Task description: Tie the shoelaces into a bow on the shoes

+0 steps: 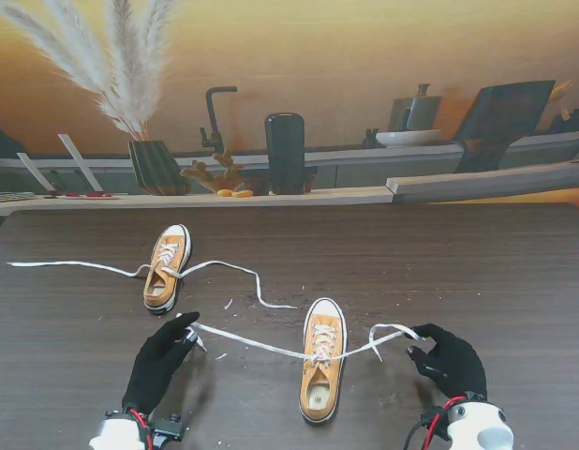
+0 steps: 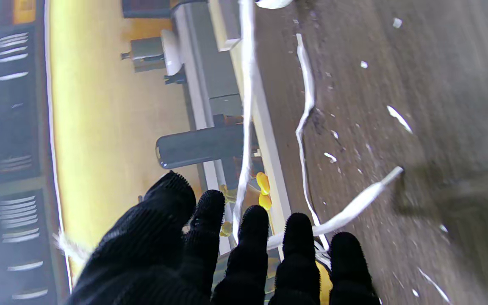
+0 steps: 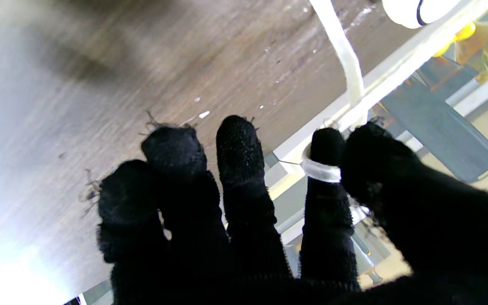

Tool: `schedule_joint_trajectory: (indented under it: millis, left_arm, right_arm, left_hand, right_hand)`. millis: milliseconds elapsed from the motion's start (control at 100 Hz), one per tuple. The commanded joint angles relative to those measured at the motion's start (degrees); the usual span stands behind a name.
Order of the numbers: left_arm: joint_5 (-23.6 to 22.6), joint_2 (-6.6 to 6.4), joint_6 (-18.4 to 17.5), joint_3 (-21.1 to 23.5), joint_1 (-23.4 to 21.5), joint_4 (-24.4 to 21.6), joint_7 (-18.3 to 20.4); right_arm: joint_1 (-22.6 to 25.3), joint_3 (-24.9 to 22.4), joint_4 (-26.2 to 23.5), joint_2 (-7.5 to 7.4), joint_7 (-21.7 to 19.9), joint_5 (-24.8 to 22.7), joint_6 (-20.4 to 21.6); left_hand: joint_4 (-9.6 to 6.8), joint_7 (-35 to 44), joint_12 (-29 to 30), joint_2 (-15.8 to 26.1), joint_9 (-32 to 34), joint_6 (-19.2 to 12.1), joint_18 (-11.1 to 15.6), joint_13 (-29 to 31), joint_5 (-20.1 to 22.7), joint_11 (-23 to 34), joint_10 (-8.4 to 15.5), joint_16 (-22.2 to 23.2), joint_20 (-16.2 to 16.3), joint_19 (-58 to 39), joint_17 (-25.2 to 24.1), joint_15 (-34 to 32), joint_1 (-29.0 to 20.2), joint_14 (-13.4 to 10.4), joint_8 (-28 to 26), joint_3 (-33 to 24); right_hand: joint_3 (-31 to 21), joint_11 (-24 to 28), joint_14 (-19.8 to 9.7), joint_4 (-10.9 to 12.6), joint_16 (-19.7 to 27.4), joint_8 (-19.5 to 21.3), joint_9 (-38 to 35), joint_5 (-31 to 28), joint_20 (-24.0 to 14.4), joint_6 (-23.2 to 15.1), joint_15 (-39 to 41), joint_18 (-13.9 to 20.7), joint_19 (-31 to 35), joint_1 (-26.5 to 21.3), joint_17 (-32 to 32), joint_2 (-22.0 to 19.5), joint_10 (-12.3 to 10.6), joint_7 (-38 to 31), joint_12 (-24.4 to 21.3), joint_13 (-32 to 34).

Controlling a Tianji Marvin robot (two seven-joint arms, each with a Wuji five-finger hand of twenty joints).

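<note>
Near tan canvas low-top sneaker with white toe cap (image 1: 321, 370) is sitting between the two hands, toe pointing away from me. Its flat white cotton shoelace (image 1: 261, 345) is running taut off the eyelets, one end to each hand, apparently crossed over the tongue.

Left hand in black knit glove (image 1: 160, 364) is part open, its lace end hanging across the fingers, short tail sticking out past them; the wrist view is showing the lace (image 2: 244, 127) passing between spread fingers (image 2: 250, 237). Right hand in black knit glove (image 1: 451, 361) is holding the other end, lace (image 3: 341, 55) looped round the index finger (image 3: 326, 169).

Judgement: first knot is being cinched, bow not yet formed. To do it well: be pulling both ends evenly and low, outward from the shoe, so the shoe is not dragging or tipping; be pinching both ends firmly, tails are short.

Second matching tan sneaker (image 1: 166, 267) is lying farther from me, on the left, its white lace (image 1: 235, 273) sprawling loose, untied. Dark wood-grain table (image 1: 439, 262) is showing white flecks.
</note>
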State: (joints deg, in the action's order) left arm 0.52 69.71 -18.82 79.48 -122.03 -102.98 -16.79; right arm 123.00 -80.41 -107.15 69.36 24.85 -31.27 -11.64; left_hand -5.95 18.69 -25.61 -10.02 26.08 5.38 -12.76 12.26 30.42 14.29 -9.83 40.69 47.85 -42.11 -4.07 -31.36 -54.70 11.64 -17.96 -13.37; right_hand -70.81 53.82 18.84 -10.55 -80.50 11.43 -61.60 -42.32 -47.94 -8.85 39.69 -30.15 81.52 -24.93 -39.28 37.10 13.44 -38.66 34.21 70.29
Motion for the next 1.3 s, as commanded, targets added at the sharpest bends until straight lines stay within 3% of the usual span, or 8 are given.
schedule_joint_trajectory:
  millis: [0, 170, 290, 380, 590, 780, 940, 1290]
  left_arm:
    - [-2.0, -0.36, 1.2, 0.8, -0.4, -0.8, 0.5]
    - [-8.2, -0.73, 5.6, 2.3, -1.1, -2.3, 0.1]
    - [-12.4, -0.88, 8.3, 2.9, -1.3, -3.1, -0.8]
    - [-14.8, -1.00, 9.6, 3.2, -1.3, -3.5, -1.1]
    - [-16.8, -1.35, 10.0, 3.1, -1.6, -3.7, -0.6]
    - [-15.4, -1.31, 8.2, 2.4, -1.9, -3.8, -0.5]
    - [-14.7, -1.32, 7.2, 2.0, -1.8, -3.7, -0.3]
    - [-13.8, -1.52, 6.1, 1.0, -1.7, -3.5, 0.6]
  right_arm:
    - [0.5, -0.2, -0.3, -0.72, -0.4, -1.0, -0.5]
    - [0.4, -0.1, -0.2, -0.93, 0.7, -4.9, -2.5]
    - [0.2, 0.1, 0.1, -1.15, 1.9, -8.4, -4.0]
    - [0.2, 0.3, 0.1, -1.28, 2.4, -10.1, -4.7]
    - [0.3, 0.3, -0.3, -1.34, 2.2, -9.9, -4.2]
    - [1.0, -0.3, -1.5, -0.99, 0.1, -3.7, -1.0]
    - [0.7, -0.3, -1.1, -0.53, 0.6, -0.2, 1.7]
    - [0.9, -1.1, -1.6, -1.03, -2.4, 0.7, 3.2]
  left_hand:
    - [-2.04, 0.4, 1.0, -0.2, 2.3, -2.3, 3.8, 1.8, 2.5, 0.3, -0.1, -0.6, 1.6, -2.1, 0.4, 0.3, 0.6, 0.4, 0.5, -3.4]
    - [-3.55, 3.1, -10.9, -3.3, 8.3, -3.3, 2.2, 7.4, 4.7, 8.8, -0.2, 2.1, 0.2, -12.7, 4.0, -5.9, -1.3, 0.1, -1.8, -14.5]
    - [2.32, 5.7, -32.3, -11.8, 18.5, -4.3, 1.3, 12.9, 5.6, 4.5, 1.5, 5.8, -0.1, -21.8, 8.0, -12.0, -6.9, -0.5, -2.7, -19.2]
    - [3.13, 8.7, -38.0, -11.9, 23.3, -5.4, 1.3, 18.4, 7.5, 10.2, 3.0, 9.7, 0.5, -28.0, 12.2, -15.2, -9.7, -1.4, -4.4, -16.0]
    - [1.39, 12.2, -23.7, -8.2, 24.9, -6.8, -0.5, 25.6, 9.1, 29.8, 4.1, 5.2, 1.2, -36.6, 20.6, -25.2, -1.7, -2.7, -3.2, -1.3]
    - [0.84, 10.6, -17.8, -6.9, 23.4, -6.3, -0.7, 24.4, 9.0, 28.0, 2.9, 3.9, 1.1, -36.3, 20.0, -22.6, 1.2, -1.3, -3.2, -0.3]
    - [0.62, 10.0, -17.5, -6.4, 23.1, -5.9, -0.7, 24.0, 8.9, 27.0, 2.7, 3.7, 1.2, -36.2, 19.9, -21.8, 2.1, -1.1, -3.4, -0.3]
    - [0.59, 9.0, -17.4, -5.6, 23.1, -5.3, -0.7, 23.9, 9.1, 26.3, 2.3, 3.7, 1.3, -36.3, 19.9, -21.4, 3.0, -0.7, -3.5, -0.2]
  right_hand:
    - [-1.6, -0.2, 2.5, 2.8, 1.0, 1.6, 0.7, 1.7, 0.5, -2.0, -0.6, 1.1, -0.2, -1.4, 1.2, 1.8, -1.0, -0.2, -0.7, -0.3]
    - [-3.6, 0.2, 0.8, -5.3, 0.6, -3.8, -0.8, -4.3, 1.6, 0.3, 0.6, 2.3, -0.1, -9.1, -0.3, 7.4, -2.0, -9.6, -2.0, 0.1]
    - [-3.7, 0.4, -0.8, -6.6, 0.4, -2.2, -1.6, -7.4, 2.4, 2.6, 1.8, 3.3, 0.0, -11.7, -1.9, 10.9, -3.3, -17.0, -2.2, 0.4]
    - [-4.4, 0.6, -1.8, -6.5, 0.4, 0.9, -2.0, -9.6, 2.9, 3.7, 2.2, 3.9, 0.0, -13.0, -2.6, 11.9, -4.1, -20.0, -2.3, 0.5]
    - [-2.9, 0.3, -4.7, -5.6, -1.3, 6.8, 3.0, -15.1, 2.1, -4.8, 5.2, 6.9, 2.2, -18.4, -2.1, 9.2, -5.2, -19.5, 0.0, -2.8]
    - [-1.1, -6.1, -7.4, -4.5, -7.2, 8.6, 6.0, -18.6, 0.9, -4.3, 10.2, 7.5, 3.6, -23.1, -1.3, 6.1, -6.7, -11.1, -4.9, -6.2]
    - [-2.0, -13.7, -6.2, -4.4, -3.7, 1.6, -1.4, -15.7, 1.7, 2.2, 8.9, 7.2, 4.2, -23.5, -4.3, 7.3, -10.9, -9.9, -11.1, -2.1]
    - [-2.5, -4.6, -8.0, -3.5, -6.5, -7.7, -14.8, -5.1, 1.5, 3.8, 26.0, 3.8, 12.3, -6.1, -13.8, 5.7, -7.0, -3.7, -5.6, 2.5]
